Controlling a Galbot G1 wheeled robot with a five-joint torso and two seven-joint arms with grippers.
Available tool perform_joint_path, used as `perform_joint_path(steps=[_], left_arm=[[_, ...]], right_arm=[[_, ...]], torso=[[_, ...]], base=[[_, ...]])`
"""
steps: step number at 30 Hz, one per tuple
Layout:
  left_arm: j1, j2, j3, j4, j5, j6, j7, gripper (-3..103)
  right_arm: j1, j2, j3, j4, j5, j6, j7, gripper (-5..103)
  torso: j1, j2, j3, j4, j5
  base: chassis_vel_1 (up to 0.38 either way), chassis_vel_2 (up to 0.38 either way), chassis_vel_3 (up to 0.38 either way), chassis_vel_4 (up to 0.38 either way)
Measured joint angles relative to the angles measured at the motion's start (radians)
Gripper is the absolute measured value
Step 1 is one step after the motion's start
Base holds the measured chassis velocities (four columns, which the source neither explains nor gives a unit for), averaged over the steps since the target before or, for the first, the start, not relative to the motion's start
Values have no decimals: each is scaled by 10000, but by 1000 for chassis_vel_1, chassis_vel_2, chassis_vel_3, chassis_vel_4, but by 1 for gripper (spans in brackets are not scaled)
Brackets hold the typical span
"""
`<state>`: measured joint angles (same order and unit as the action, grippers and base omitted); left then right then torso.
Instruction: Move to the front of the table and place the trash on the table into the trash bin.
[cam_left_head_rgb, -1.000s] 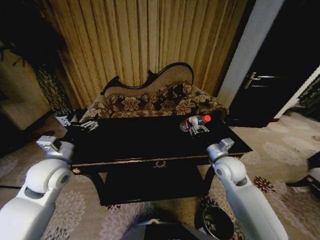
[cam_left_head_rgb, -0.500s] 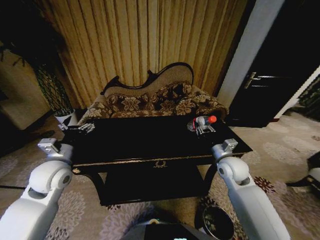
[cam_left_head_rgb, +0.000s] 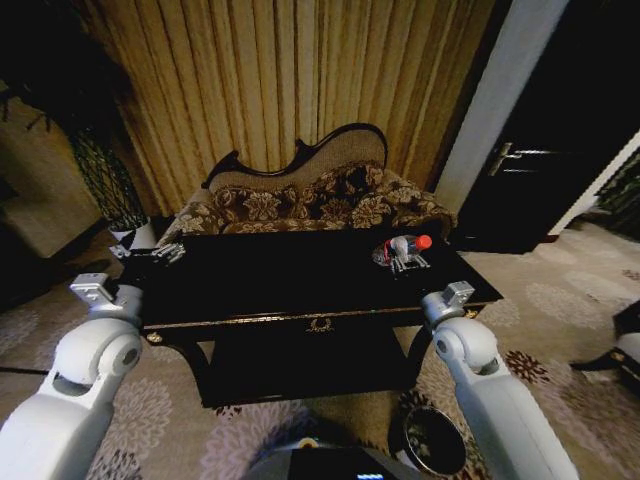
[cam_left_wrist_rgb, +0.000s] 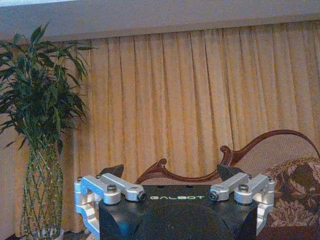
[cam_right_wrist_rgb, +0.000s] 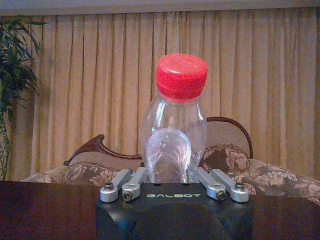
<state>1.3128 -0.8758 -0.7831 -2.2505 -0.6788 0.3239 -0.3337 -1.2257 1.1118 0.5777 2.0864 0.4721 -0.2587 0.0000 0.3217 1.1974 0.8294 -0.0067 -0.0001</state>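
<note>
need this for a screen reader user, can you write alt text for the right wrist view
The right gripper is closed around the middle of a clear plastic bottle with a red cap, held upright above the glossy black table. Behind it are a carved-back patterned sofa, tan curtains and a leafy plant.
</note>
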Motion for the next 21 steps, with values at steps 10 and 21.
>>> perform_joint_path(steps=[10, 21], left_arm=[[34, -59, 149, 1, 44, -4, 46, 100], [16, -21, 172, -52, 63, -5, 77, 100]], right_arm=[[-83, -11, 59, 25, -4, 4, 0, 27], [-166, 46, 152, -11, -25, 79, 0, 27]], torso=[[-6, 3, -3, 2, -1], [-1, 1, -1, 2, 0]], base=[[172, -163, -173, 183], [140, -142, -140, 141]])
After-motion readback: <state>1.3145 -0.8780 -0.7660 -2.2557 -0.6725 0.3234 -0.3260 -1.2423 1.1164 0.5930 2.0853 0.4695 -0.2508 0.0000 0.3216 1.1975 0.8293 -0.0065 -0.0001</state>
